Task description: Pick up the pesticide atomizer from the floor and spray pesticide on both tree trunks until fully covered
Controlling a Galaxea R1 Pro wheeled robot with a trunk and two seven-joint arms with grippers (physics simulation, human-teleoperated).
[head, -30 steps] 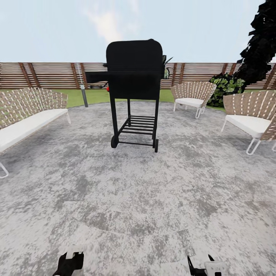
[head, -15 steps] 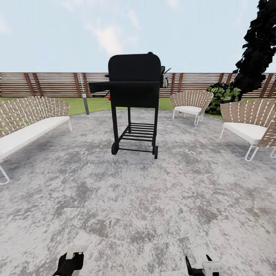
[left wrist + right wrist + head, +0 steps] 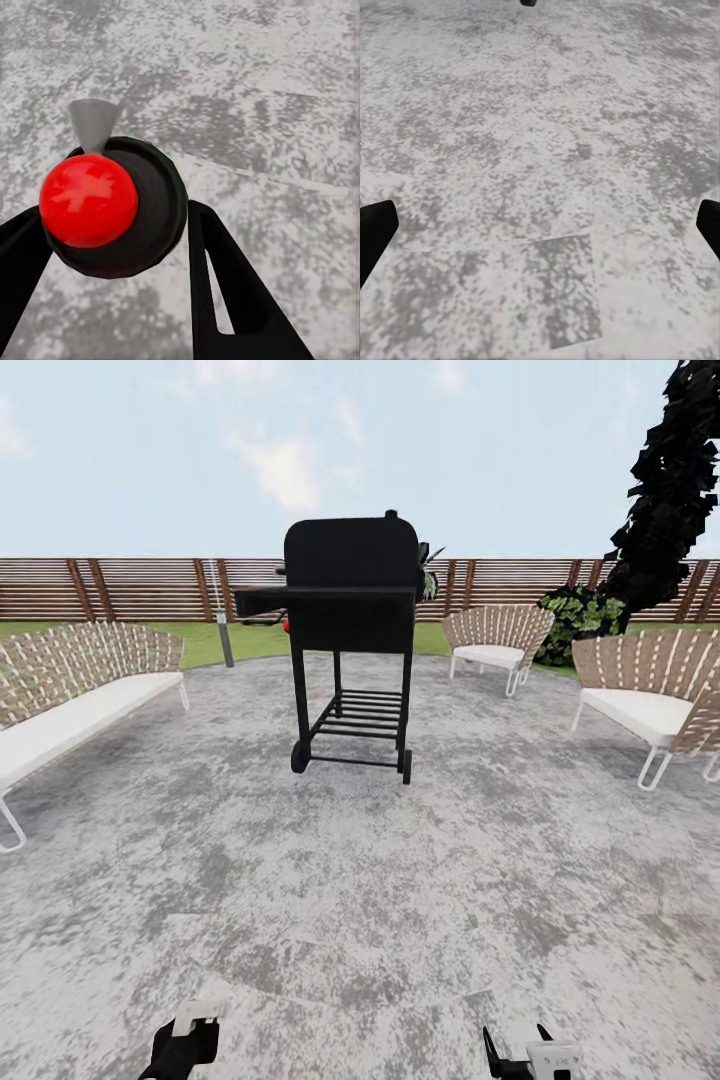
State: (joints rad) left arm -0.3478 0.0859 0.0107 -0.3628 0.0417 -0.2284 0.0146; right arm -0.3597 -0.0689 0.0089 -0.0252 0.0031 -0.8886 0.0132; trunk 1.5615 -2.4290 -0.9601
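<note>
I'm gripping the atomizer [image 3: 112,206] in my left pincer [image 3: 112,247], fingers clamped on both sides of it, red top facing the wrist camera, over the floor [image 3: 400,880]. My right pincer [image 3: 540,225] is hanging spread wide apart, nothing between its tips. A grill [image 3: 350,630] is standing ahead.
</note>
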